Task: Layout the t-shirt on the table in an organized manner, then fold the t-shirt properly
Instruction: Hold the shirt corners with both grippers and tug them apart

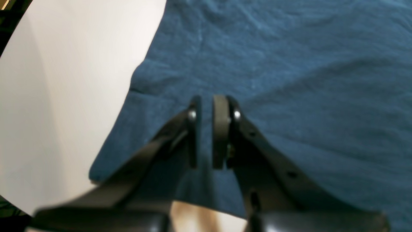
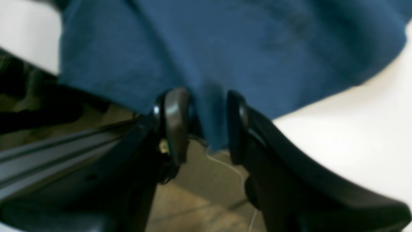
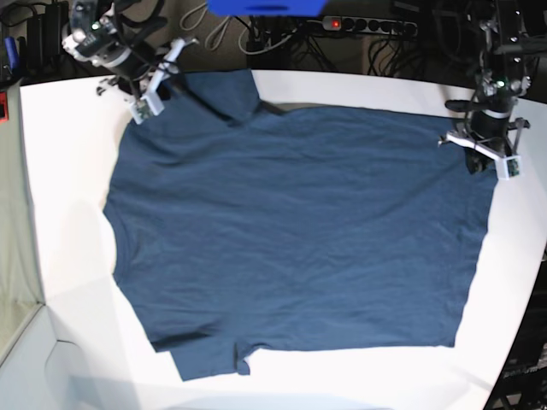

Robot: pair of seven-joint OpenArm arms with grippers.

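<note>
Showed laying-out apparently in hand, with the t-shirt [image 3: 291, 231] across the bench [image 3: 64, 171], left end effector [image 3: 491, 166] slightly parted, empty, right end effector [image 3: 147, 111] moderately parted around ungripped cloth, and called for smoothing toward eleven o'clock in base view.

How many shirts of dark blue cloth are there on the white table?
1: the dark blue cloth t-shirt, spread across the white table. Whether another layer or garment is hidden under it, I cannot tell.
</note>
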